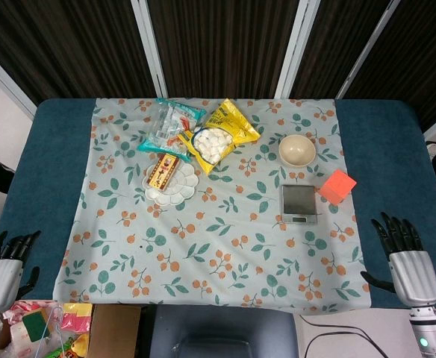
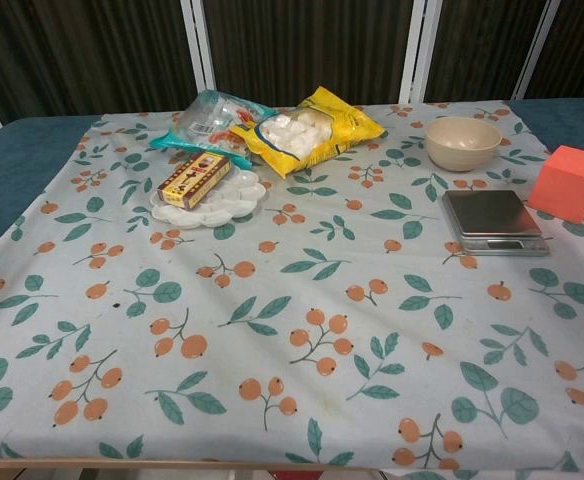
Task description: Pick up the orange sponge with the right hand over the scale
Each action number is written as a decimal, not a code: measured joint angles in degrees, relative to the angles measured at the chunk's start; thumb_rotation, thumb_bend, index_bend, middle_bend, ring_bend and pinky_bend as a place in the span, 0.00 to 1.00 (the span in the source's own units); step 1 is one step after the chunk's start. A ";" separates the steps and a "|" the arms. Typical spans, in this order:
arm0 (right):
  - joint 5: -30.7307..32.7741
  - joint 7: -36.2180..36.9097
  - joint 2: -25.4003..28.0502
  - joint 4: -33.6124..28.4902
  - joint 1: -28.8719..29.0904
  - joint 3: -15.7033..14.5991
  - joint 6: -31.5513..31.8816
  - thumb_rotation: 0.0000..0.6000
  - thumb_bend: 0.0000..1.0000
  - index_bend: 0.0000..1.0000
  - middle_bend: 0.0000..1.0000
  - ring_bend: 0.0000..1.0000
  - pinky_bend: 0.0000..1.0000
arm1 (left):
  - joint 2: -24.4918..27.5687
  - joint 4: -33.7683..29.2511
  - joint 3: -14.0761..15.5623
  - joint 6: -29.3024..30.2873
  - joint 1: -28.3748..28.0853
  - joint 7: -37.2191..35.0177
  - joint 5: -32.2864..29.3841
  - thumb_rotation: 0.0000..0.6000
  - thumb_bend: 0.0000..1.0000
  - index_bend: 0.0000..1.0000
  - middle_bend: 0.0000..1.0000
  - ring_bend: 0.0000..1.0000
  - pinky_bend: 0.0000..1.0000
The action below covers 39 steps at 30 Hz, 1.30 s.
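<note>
Nothing of the task is done yet, as far as these views show; the orange block-shaped sponge [image 1: 337, 186] sits on the floral-printed tablecloth [image 1: 203, 246] just beside the small silver digital scale [image 1: 299, 203], at its far right corner, untouched. In the chest view the same sponge [image 2: 570, 182] stands to the right of the scale [image 2: 493, 221], close to it, though whether the two touch I cannot tell.

The right hand [image 1: 405, 257] hovers over the near right edge of the blue-covered table [image 1: 397, 149], well apart from the sponge; its dark fingers [image 1: 396, 231] are spread and pointing away from the robot, and they hold nothing. The left hand [image 1: 5, 268] hovers over the near left edge, fingers likewise extended and empty; neither hand appears in the chest view.

What remains, by my judgement, is the whole of it: the right hand must reach forward and inward to the sponge, close around it, and lift it; the beige ceramic bowl [image 1: 297, 150] stands beyond the scale and should not hinder the approach.
</note>
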 measured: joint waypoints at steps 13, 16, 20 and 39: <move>1.14 -2.13 -2.10 2.04 3.36 1.54 -4.10 1.00 0.22 0.01 0.00 0.00 0.00 | 1.03 -0.20 1.03 -0.34 -0.47 -6.29 3.14 1.00 0.46 0.00 0.00 0.02 0.03; 1.34 -3.51 -2.76 2.40 5.73 2.29 -7.21 1.00 0.22 0.05 0.00 0.00 0.00 | 1.22 0.50 1.23 0.66 -0.46 -8.83 4.62 1.00 0.46 0.00 0.00 0.02 0.03; 2.44 -6.30 -3.31 1.99 9.73 3.67 -12.84 1.00 0.24 0.14 0.00 0.00 0.00 | 1.25 1.03 1.19 1.28 -0.42 -9.79 4.70 1.00 0.46 0.00 0.00 0.02 0.03; 13.14 -22.02 -15.98 12.79 26.81 6.55 -32.92 1.00 0.55 0.46 0.06 0.00 0.01 | 1.57 1.40 0.93 3.18 0.34 -10.54 5.07 1.00 0.45 0.00 0.00 0.02 0.03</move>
